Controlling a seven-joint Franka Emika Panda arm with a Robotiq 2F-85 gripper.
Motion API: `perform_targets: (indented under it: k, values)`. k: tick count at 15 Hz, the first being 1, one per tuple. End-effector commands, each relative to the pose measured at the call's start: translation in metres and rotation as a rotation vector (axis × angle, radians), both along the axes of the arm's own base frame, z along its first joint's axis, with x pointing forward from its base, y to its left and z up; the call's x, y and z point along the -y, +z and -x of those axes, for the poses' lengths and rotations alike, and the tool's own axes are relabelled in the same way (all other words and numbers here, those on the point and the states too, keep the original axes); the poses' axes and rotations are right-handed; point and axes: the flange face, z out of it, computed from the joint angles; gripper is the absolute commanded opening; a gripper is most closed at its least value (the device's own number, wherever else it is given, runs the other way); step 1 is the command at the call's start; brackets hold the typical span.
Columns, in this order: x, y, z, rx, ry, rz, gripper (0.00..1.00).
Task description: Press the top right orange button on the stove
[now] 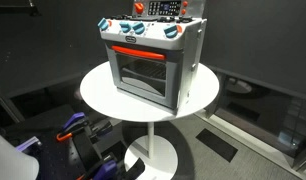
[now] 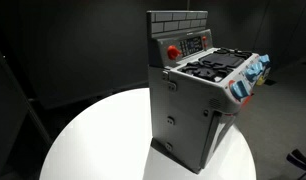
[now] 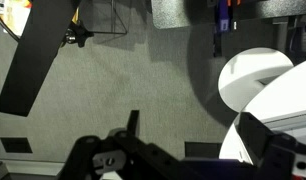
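The stove point(image 1: 153, 60) is a small grey toy oven with a glass door, a red-orange handle and teal knobs. It stands on a round white table point(image 1: 98, 95). Its back panel carries orange-red buttons point(image 1: 140, 8) at the frame's top edge. In an exterior view the stove point(image 2: 193, 105) shows from the side, with a red button point(image 2: 173, 51) on the back panel. My gripper point(image 3: 193, 130) is open and empty. It hangs high beside the table, facing the floor, far from the stove. The arm point(image 1: 83, 140) shows dimly at the lower left.
The wrist view shows grey carpet, the white table's edge point(image 3: 288, 95) and its round foot point(image 3: 253, 70) at the right. A black slanted board point(image 3: 33, 60) lies at the left. Dark walls surround the table point(image 2: 93, 140).
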Motion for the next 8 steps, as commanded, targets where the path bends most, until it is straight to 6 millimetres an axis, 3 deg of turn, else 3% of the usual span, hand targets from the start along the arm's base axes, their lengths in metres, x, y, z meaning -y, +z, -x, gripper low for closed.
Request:
perform_targets:
  k: [1, 4, 8]
  values:
    - [0.000, 0.001, 0.000, -0.001, 0.000, 0.000, 1.00]
    - [0.000, 0.001, 0.000, 0.001, 0.000, 0.000, 1.00]
    - [-0.014, 0.004, -0.024, 0.054, 0.007, -0.028, 1.00]
